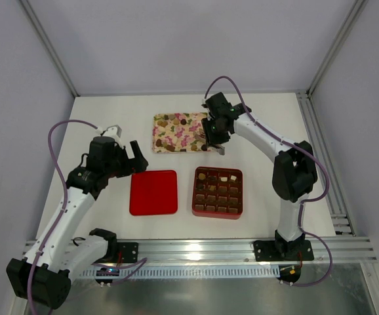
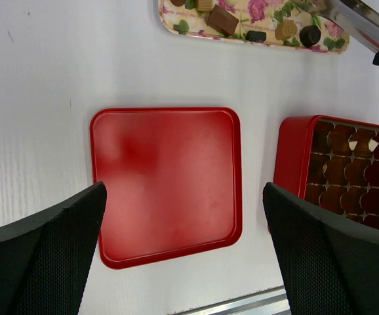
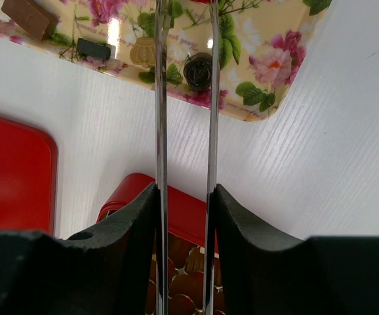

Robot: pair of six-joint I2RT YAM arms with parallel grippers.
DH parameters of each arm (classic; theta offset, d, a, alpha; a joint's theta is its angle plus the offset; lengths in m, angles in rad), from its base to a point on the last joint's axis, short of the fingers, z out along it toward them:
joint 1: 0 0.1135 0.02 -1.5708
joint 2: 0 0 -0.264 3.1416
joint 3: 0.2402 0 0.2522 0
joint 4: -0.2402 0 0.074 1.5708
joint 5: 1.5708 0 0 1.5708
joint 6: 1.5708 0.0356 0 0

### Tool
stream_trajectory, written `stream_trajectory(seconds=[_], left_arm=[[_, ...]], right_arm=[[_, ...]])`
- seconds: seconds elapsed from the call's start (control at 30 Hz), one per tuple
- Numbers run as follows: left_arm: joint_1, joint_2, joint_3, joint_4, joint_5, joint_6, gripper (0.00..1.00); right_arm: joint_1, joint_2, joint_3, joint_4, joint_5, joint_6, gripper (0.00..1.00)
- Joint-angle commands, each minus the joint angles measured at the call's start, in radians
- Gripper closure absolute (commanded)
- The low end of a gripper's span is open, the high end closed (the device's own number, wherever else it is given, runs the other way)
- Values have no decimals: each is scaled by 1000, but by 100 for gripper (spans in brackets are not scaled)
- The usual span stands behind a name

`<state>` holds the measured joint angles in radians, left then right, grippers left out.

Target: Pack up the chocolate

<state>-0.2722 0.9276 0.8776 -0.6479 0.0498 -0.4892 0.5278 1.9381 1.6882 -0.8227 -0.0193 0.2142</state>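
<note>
Red and flat, one lid point(image 1: 153, 192) lies beneath the left gripper point(image 2: 184, 197), whose fingers gape wide and hold nothing. To its right, one red box point(image 2: 291, 154) holds some chocolate point(image 3: 198, 71). Many more pieces show on one floral tray point(image 3: 278, 65), where the right gripper point(image 3: 184, 197) clamps one pair of metal tongs point(image 3: 160, 98).

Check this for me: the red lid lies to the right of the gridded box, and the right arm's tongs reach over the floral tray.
Wrong on one point: the red lid lies to the left of the gridded box, as the top external view shows. The tongs in the right gripper do reach over the floral tray.
</note>
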Motion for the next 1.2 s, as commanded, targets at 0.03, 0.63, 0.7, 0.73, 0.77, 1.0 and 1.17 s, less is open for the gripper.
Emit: stream_trajectory(seconds=[0.03, 0.63, 0.7, 0.73, 0.77, 1.0, 1.17], left_arm=[[5, -6, 24, 13, 1, 3, 0], [5, -10, 24, 10, -4, 5, 1], [5, -12, 24, 10, -4, 3, 0], [5, -10, 24, 10, -2, 4, 0], [5, -12, 24, 10, -2, 5, 0], [5, -12, 24, 10, -4, 5, 0], [5, -15, 24, 10, -2, 5, 0]], right_arm=[[-3, 2, 33, 10, -16, -12, 60], [-18, -41, 79, -30, -19, -10, 65], [-19, -50, 76, -30, -21, -7, 65], [-20, -54, 74, -29, -22, -6, 65], [-20, -59, 74, -27, -22, -4, 65], [-25, -83, 70, -27, -27, 1, 65], [-26, -103, 67, -30, -25, 5, 65]])
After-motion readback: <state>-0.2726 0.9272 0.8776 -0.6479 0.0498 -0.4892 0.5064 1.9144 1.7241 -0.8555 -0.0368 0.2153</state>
